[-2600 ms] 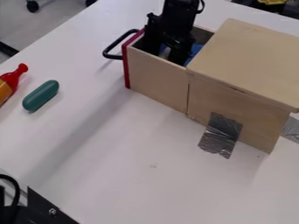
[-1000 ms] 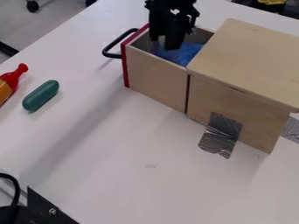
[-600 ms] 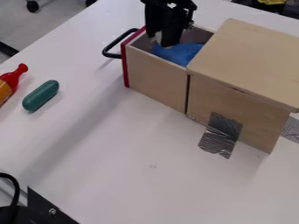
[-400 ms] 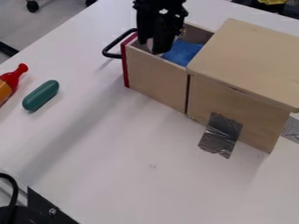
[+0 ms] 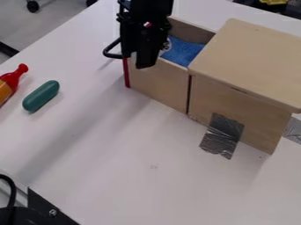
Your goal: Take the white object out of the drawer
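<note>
We see: box (image 5: 250, 61) at right | drawer (image 5: 159, 82) left of it | cloth (image 5: 185, 52) in drawer | bottle (image 5: 12, 80) at left edge | oblong object (image 5: 41, 96) right of bottle | tape (image 5: 222, 135) on box

The wooden drawer (image 5: 159, 81), with its red front (image 5: 126, 74) and black handle (image 5: 110, 52), stands open, blue material (image 5: 182, 52) inside.

Looks like a lab, robotics type. Black robot arm (image 5: 145, 15) over a plain white surface (image 5: 176, 193). Wooden box (image 5: 253, 57) with a drawer (image 5: 156, 83), silver tape (image 5: 222, 136) running from its side down onto the surface, test-rig style. Black metal bracket (image 5: 50, 211) with a screw and a black cable (image 5: 13, 186) at lower left. Toy-like props near the left edge: green capsule shape (image 5: 41, 96), red-and-orange bottle shape (image 5: 13, 79). Grey floor (image 5: 64, 17) at upper left, small black caster (image 5: 33, 6) on it. Could pass for a workshop; lab fits better.
</note>
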Controlling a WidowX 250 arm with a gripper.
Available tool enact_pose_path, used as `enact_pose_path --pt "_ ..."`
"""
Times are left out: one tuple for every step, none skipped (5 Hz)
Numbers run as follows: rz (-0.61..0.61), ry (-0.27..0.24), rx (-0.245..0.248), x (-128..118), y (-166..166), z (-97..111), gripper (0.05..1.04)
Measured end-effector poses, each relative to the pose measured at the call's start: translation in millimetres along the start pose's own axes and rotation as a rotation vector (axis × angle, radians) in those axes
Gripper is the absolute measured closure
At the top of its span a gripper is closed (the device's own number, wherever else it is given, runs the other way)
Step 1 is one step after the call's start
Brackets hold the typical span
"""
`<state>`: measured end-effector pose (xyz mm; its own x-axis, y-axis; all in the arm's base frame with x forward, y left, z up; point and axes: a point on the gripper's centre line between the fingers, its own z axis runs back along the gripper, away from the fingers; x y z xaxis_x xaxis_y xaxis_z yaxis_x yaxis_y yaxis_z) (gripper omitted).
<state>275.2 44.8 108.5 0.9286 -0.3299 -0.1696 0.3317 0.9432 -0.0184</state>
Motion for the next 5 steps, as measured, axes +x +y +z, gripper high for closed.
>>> enact_pose_path --pt "0.002 0.011 -0.009 -13 -1 -2 0.591" --pt "0.016 0.019 -0.007 -28 -3 -11 0.591" --pt "0.09 0.018 -0.037 -50 -5 -19 0.591" --pt "0.119 0.051 -0.045 -65 -10 -29 0.591" --pt "0.145 0.085 -0.067 -82 -15 -40 0.591"
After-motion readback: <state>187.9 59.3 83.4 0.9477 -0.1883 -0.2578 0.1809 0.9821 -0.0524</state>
